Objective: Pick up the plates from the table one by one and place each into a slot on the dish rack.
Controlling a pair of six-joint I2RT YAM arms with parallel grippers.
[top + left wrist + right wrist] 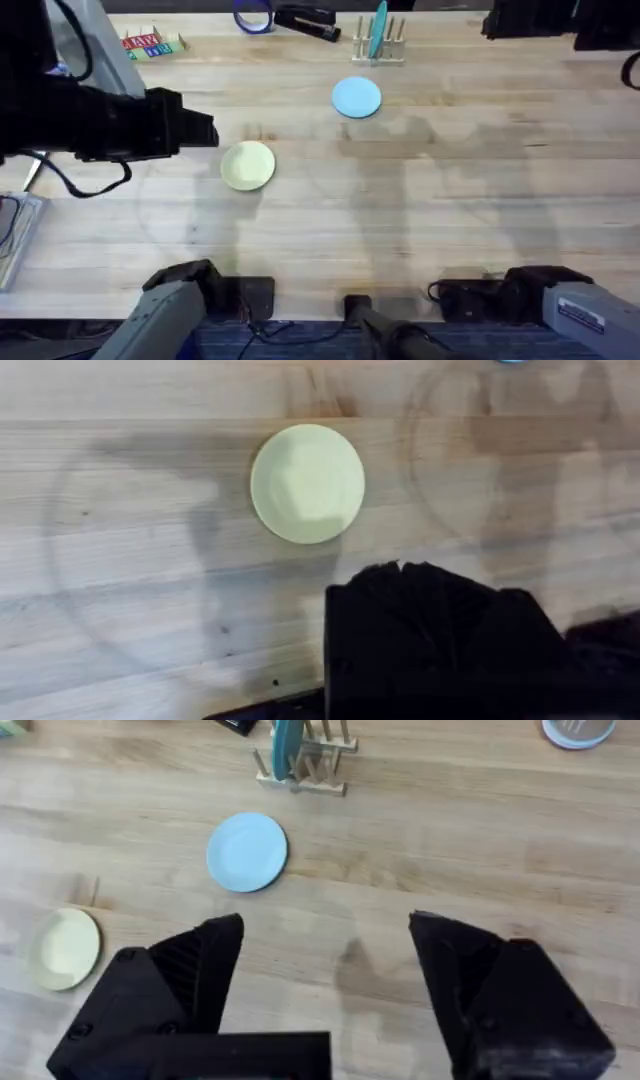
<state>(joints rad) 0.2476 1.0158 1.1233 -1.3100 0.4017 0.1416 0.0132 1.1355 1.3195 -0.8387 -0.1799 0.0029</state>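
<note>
Two plates lie flat on the worktop (480,190): cream plate (247,165) mid-left, light blue plate (356,97) near the dish rack (379,50), which holds a teal one (380,28). Right jaws gape empty; left jaws I cannot tell.

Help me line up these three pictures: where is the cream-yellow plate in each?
Overhead: cream-yellow plate left of centre, just beyond the left hand.
Left wrist: upper middle, flat on the table.
Right wrist: far left edge.
Shared landmark: the light blue plate, lying near the dish rack.
</note>
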